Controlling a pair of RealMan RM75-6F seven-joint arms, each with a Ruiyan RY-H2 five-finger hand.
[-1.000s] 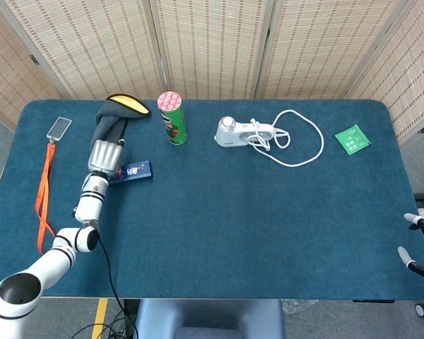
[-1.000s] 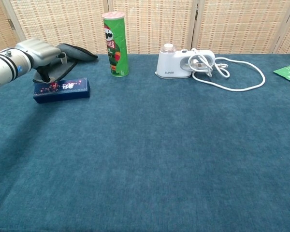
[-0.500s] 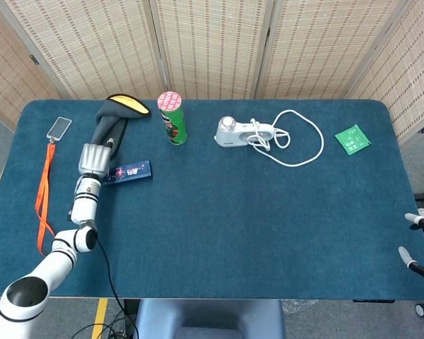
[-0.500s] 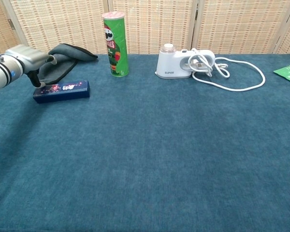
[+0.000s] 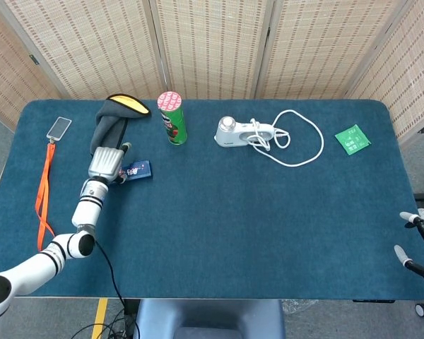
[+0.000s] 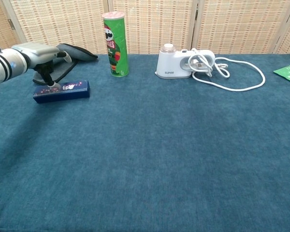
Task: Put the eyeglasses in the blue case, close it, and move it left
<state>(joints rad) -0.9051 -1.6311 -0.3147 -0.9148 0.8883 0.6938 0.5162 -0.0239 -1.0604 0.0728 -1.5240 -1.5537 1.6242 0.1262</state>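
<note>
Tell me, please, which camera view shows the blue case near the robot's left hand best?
The chest view: the blue case shows its whole long side and printed top, with a finger of the left hand reaching down to its top. In the head view the hand covers the case's left end, leaving only the right part showing.

The blue surface (image 5: 233,212) carries, at upper left of the head view, a phone (image 5: 59,127) with an orange strap (image 5: 42,198), a grey pouch (image 5: 112,120), a blue box (image 5: 136,170) and 1 green can (image 5: 172,118). At upper centre sits a white device (image 5: 234,133) with its cord (image 5: 297,141); a green packet (image 5: 352,139) lies upper right.
</note>
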